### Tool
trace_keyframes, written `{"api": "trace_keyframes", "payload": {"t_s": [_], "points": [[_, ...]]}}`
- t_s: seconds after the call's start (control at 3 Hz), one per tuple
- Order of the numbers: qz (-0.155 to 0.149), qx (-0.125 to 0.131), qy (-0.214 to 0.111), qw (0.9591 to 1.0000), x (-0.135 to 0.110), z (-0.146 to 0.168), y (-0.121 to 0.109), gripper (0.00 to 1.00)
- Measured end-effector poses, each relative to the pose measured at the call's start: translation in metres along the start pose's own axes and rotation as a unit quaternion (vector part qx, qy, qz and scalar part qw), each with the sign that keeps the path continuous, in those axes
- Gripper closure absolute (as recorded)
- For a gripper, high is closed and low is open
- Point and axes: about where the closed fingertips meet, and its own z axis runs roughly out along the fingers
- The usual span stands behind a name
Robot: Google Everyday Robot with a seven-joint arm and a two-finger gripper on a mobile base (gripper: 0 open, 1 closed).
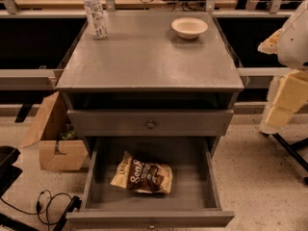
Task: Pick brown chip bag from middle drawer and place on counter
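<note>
The brown chip bag (143,173) lies flat in the open middle drawer (192,186), left of its centre, dark brown with white lettering and cream ends. The drawer is pulled fully out toward me, with its front lip and small knob (151,224) at the bottom. The counter (144,57) is the grey cabinet top above it. My gripper (272,121) hangs at the end of the white and cream arm at the right edge, beside the cabinet and higher than the counter. It is well away from the bag and holds nothing that I can see.
A small white bowl (189,27) stands at the counter's back right and a clear plastic bottle (95,14) at its back left. A closed grey drawer (150,123) sits above the open one. A cardboard box (53,138) and cables (48,201) lie on the floor to the left.
</note>
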Motion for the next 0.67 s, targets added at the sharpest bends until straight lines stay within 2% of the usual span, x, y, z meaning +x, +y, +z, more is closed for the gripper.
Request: {"api": "trace_keyframes", "payload": {"t_s": [0.33,0.67], "points": [[0.001,0.004,0.000,1.0000,-0.001,0.000,0.000,0.00],[0.008,0.017,0.008,0.9998,0.005,0.022,0.006,0.00]]}}
